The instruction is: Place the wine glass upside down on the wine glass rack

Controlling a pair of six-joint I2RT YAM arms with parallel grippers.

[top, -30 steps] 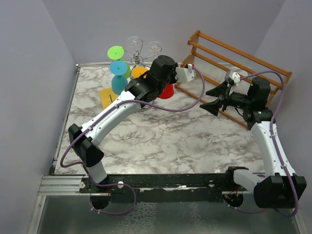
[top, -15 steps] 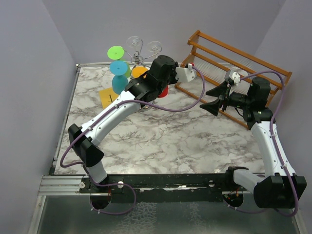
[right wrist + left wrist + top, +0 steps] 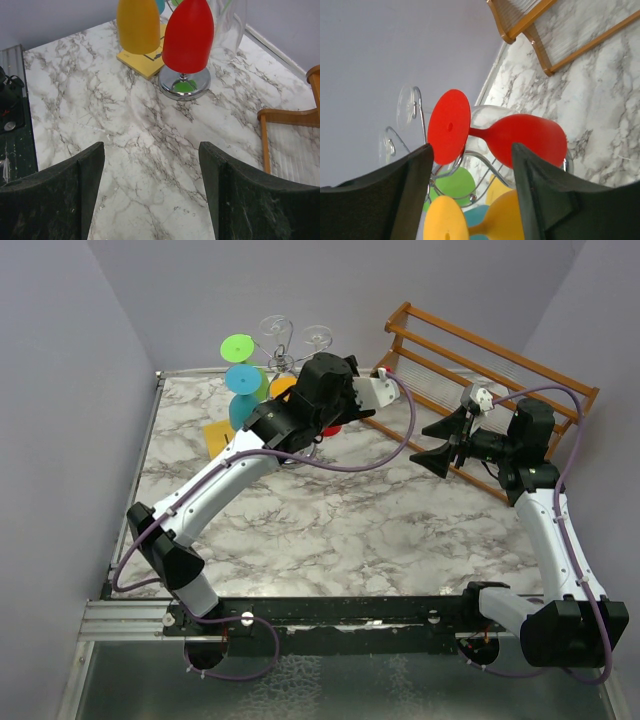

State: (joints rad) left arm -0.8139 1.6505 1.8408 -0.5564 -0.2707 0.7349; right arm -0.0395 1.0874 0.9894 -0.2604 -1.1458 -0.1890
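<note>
Around the chrome wine glass rack (image 3: 184, 82) the marble table (image 3: 125, 150) was mostly bare. A yellow glass (image 3: 138, 25) hung just beside the red one, and a green glass (image 3: 238, 345), a teal glass (image 3: 241, 380) and two clear glasses (image 3: 275, 328) hung from other scroll arms. A flat yellow pad (image 3: 145, 62) lay by the disc base. The brown wooden slatted rack (image 3: 490, 380) stood to the right, apart from it. From above, the left arm's wrist covered most of the red glass.

The red wine glass (image 3: 530, 140) was opaque and glossy, with a flat round foot, a thin stem and an egg-shaped bowl. It hung on the chrome rack with its foot caught in the wire at the top. The bowl hung above the disc base on the side facing the right arm. Its long axis ran about vertical, foot up and mouth down.

The left gripper (image 3: 471, 150) stood near the stem with both fingers (image 3: 380, 200) spread wide of it and gripping nothing. The right gripper (image 3: 150, 195) hung over bare marble, well apart from the rack, its jaws wide and empty.
</note>
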